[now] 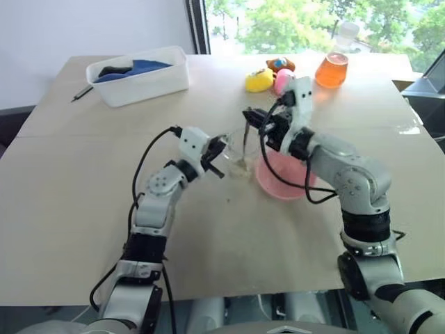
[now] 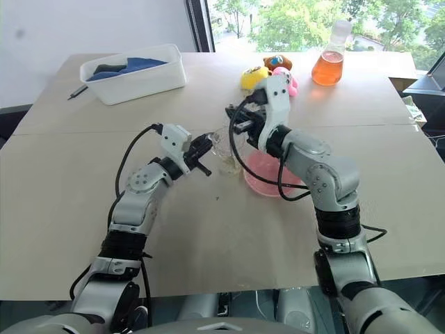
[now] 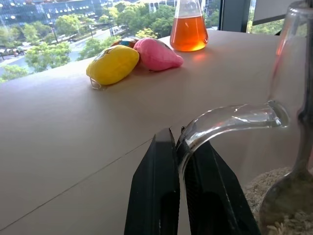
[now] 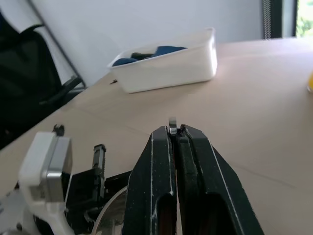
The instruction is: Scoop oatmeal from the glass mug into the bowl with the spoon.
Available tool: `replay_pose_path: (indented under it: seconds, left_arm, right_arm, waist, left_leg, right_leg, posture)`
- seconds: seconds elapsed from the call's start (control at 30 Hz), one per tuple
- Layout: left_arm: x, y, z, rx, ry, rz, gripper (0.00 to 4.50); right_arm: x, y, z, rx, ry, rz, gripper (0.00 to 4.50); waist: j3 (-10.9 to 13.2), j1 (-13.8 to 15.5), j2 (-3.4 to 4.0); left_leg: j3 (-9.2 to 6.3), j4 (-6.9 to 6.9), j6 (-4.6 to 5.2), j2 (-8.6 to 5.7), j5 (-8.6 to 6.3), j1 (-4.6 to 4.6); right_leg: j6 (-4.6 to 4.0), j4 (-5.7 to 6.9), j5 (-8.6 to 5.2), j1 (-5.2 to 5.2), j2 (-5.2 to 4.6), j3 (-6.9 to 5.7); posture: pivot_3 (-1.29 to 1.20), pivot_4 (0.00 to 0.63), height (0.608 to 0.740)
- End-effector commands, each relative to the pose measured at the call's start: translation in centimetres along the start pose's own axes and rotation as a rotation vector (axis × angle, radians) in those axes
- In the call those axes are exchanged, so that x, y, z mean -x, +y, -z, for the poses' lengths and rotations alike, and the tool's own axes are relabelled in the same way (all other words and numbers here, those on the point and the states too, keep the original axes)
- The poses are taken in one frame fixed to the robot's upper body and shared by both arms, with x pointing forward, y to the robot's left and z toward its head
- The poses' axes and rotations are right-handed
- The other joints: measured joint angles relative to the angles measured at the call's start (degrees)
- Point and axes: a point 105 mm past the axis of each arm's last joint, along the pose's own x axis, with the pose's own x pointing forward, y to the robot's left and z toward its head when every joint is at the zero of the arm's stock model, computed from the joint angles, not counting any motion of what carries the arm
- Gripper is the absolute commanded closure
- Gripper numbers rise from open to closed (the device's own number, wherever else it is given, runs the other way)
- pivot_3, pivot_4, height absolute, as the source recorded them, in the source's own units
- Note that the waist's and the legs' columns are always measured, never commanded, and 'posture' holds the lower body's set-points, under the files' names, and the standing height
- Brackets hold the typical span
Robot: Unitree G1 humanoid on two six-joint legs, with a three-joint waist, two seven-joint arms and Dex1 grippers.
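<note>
The glass mug (image 1: 238, 147) stands on the table just left of the pink bowl (image 1: 281, 182). My left gripper (image 3: 177, 134) is shut on the mug's curved handle (image 3: 230, 117), reaching in from the left (image 1: 217, 154). From above the mug, my right gripper (image 1: 252, 117) is shut on the top of the spoon's handle (image 4: 172, 122). The spoon (image 3: 288, 188) hangs down inside the mug with its small bowl resting in the pale oatmeal (image 3: 254, 188) at the bottom.
A white tub (image 1: 139, 76) holding blue cloth sits at the back left, with a dark pen (image 1: 82, 92) beside it. Yellow (image 1: 259, 80) and pink (image 1: 281, 81) toys and a flask of orange liquid (image 1: 332, 68) stand behind the mug.
</note>
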Motion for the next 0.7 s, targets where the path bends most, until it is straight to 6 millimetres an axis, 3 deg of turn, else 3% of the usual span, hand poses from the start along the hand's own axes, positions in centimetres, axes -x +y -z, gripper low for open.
replay_pose_path:
  seconds: [0.03,0.27,0.7]
  left_arm:
    - [-0.2,0.2,-1.2,-0.094,-0.036,0.002,4.43]
    - [-0.5,1.5,-1.6,-0.162,-0.026,-0.02,4.43]
    - [-1.0,1.9,-1.5,-0.159,-0.028,-0.011,4.43]
  right_arm:
    - [0.5,-0.4,-2.9,-0.039,-0.069,0.038,4.5]
    - [1.5,-1.7,-5.7,-0.114,-0.133,0.115,4.5]
    - [3.0,-3.3,-7.5,-0.211,-0.241,0.214,4.5]
  waist:
    - [0.0,-0.04,0.0]
    - [0.0,-0.07,0.0]
    - [0.0,-0.13,0.0]
  left_leg:
    - [0.0,0.0,0.0,0.0,0.0,0.0]
    - [0.01,-0.01,0.0,0.0,0.0,0.01]
    - [0.02,-0.03,0.0,0.0,0.0,0.01]
  right_leg:
    - [0.0,0.01,0.0,0.0,0.0,0.0]
    - [0.0,0.01,0.0,0.0,0.0,0.01]
    - [0.0,0.04,0.0,0.0,0.0,0.02]
  posture:
    - [0.0,0.15,0.74]
    - [0.0,0.15,0.74]
    - [0.0,0.15,0.74]
